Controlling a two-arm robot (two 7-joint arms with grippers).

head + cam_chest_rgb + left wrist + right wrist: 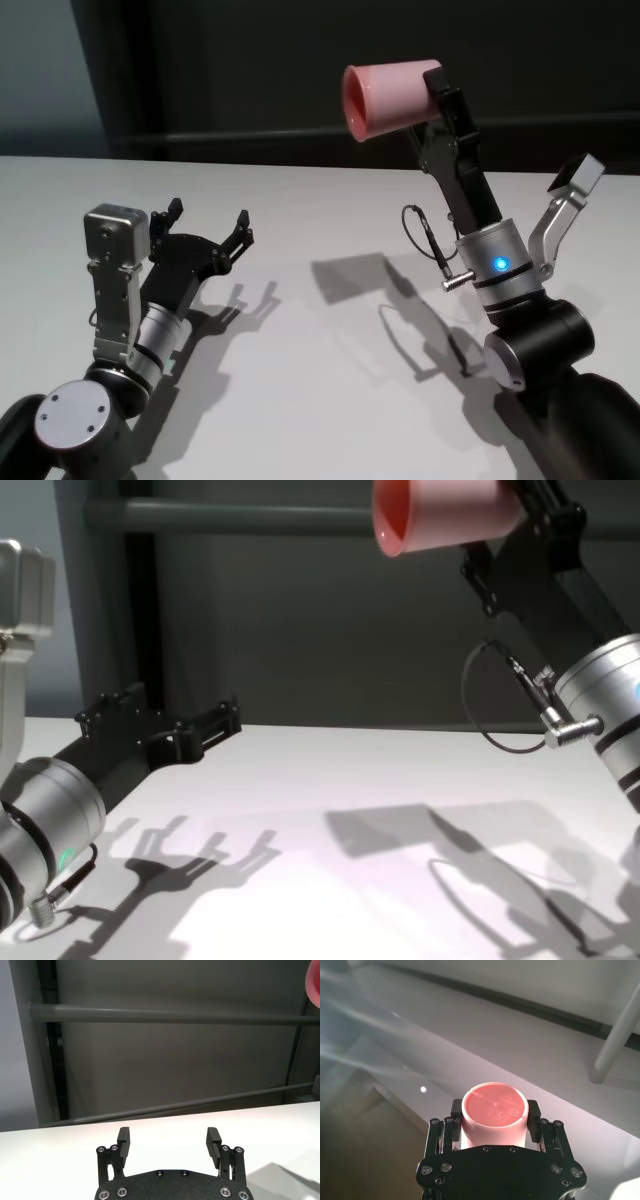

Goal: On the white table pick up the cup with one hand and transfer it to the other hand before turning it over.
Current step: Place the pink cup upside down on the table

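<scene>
While raised, the right gripper (441,95) clamps the cup (390,97) sideways.

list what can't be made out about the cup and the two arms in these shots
- Cup inside: only a sliver of the mouth shows in head and chest views; right wrist view shows just the base.
- Cup in left wrist view: cut off by the corner.
- Right gripper pads: inner faces hidden against the cup.
- Left gripper: empty, open.

A dark wall (250,70) stands beyond the far edge; grey horizontal rails (165,1014) run across it.
</scene>
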